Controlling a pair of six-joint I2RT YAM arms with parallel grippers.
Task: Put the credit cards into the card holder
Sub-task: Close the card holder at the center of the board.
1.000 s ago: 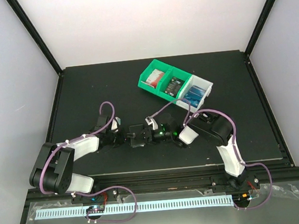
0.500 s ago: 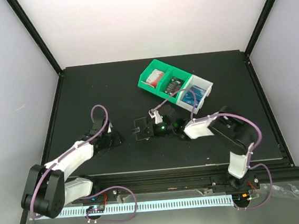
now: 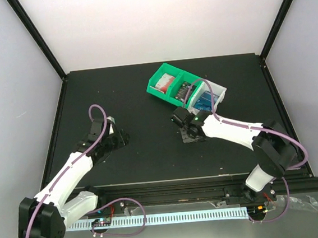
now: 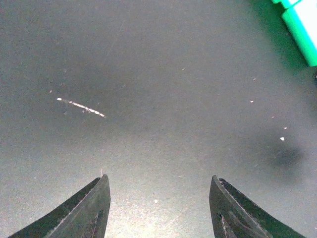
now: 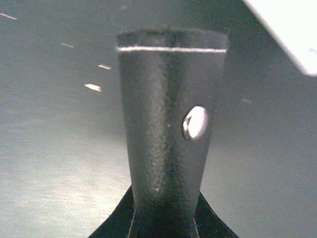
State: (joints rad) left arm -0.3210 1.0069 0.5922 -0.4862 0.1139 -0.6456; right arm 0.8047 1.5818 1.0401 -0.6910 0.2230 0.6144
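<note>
My right gripper [image 5: 166,218] is shut on the card holder [image 5: 168,124], a black case with a silver snap [image 5: 195,122] that stands up out of the jaws. In the top view the right gripper [image 3: 185,129] hangs just in front of the bins, and the case is hard to tell from the black fingers there. The credit cards lie in the bins: a red-and-white one [image 3: 166,80], a black one [image 3: 186,89] and a blue one [image 3: 205,100]. My left gripper [image 4: 158,179] is open over bare table, at the left [image 3: 120,138].
A green two-compartment bin [image 3: 157,87] joins a white bin [image 3: 221,89] at the back right of the black table [image 3: 118,100]. The green bin's corner [image 4: 302,29] shows in the left wrist view. A white edge [image 5: 287,29] shows in the right wrist view.
The left gripper has opened, let go of the card holder and drawn back to the left. The right gripper has shut on the card holder and carried it toward the bins.
</note>
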